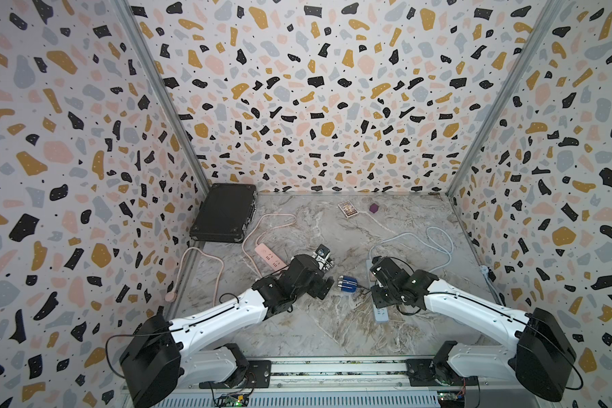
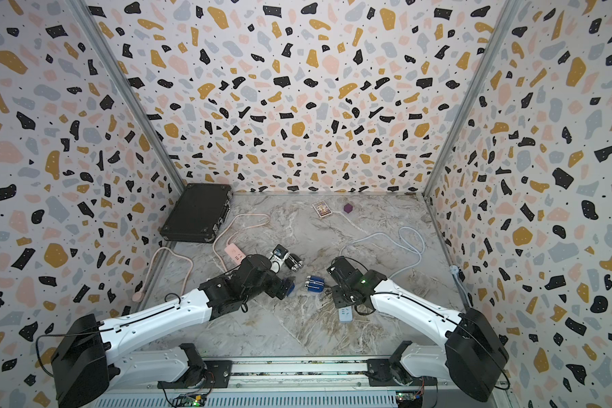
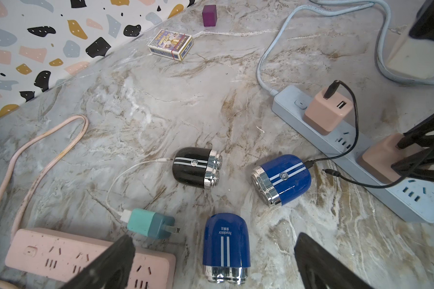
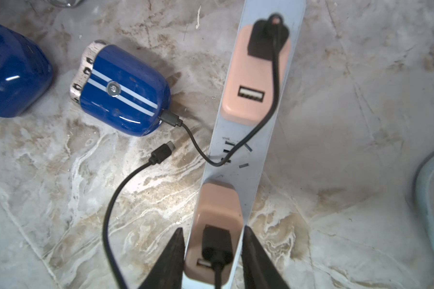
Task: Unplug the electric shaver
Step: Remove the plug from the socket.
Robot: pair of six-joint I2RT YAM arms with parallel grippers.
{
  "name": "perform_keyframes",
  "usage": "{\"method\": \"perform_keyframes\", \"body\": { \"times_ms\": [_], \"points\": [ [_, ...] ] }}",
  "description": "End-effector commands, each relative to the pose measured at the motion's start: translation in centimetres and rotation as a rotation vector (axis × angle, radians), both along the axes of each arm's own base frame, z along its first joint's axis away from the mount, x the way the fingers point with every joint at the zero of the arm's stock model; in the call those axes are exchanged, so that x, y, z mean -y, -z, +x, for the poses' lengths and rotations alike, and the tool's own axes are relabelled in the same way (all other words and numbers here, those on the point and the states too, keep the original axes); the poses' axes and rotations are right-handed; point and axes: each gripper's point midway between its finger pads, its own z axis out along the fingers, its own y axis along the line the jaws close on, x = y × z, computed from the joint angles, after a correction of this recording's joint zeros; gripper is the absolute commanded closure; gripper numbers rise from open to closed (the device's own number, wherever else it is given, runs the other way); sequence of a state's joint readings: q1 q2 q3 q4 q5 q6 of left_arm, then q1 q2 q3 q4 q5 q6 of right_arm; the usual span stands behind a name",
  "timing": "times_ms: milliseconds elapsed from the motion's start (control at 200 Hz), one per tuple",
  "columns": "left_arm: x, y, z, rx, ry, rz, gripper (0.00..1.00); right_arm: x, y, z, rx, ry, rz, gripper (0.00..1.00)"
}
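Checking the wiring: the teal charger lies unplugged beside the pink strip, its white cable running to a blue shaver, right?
Not quite. The teal charger lies unplugged beside the pink strip, but its white cable runs to the black shaver, not a blue one, as the left wrist view shows.

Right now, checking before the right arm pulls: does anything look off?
Yes: the right gripper straddles the pink adapter whose black cable end lies loose on the marble; the corded blue shaver is wired to the other pink adapter.
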State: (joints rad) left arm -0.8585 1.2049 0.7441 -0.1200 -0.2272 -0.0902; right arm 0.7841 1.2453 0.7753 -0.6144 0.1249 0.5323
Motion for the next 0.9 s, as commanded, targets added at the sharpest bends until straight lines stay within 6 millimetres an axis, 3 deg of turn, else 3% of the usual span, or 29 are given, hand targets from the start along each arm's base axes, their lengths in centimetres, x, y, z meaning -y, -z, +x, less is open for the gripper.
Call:
{"method": "perform_keyframes", "body": {
  "times_ms": [0, 250, 365, 491, 771, 896],
  "points": [
    [-0.4, -0.2, 0.2, 0.013, -0.011, 0.0, 0.0, 0.5, 0.2, -0.4, -0.017, -0.003, -0.032, 0.52],
    [-0.4, -0.4, 0.1, 0.012, -0.009, 0.0, 0.0, 0.1, 0.6, 0.1, -0.004, 0.002, -0.027, 0.51],
    [-0.4, -0.4, 0.1, 0.012, -0.011, 0.006, 0.0, -0.3, 0.9, 0.1, -0.014, -0.023, -0.031, 0.72],
    [-0.5, -0.8, 0.3, 0.02, -0.016, 0.007, 0.0, -0.9, 1.1, -0.4, -0.009, -0.073, -0.018, 0.84],
    [-0.4, -1.7, 0.8, 0.039, -0.018, -0.001, 0.0, -1.8, 1.1, -2.8, 0.011, -0.222, 0.028, 0.86],
    [0.6, -1.5, 1.5, 0.007, 0.008, -0.035, 0.0, -2.0, 0.9, -3.7, 0.024, -0.292, 0.025, 0.87]
  ]
}}
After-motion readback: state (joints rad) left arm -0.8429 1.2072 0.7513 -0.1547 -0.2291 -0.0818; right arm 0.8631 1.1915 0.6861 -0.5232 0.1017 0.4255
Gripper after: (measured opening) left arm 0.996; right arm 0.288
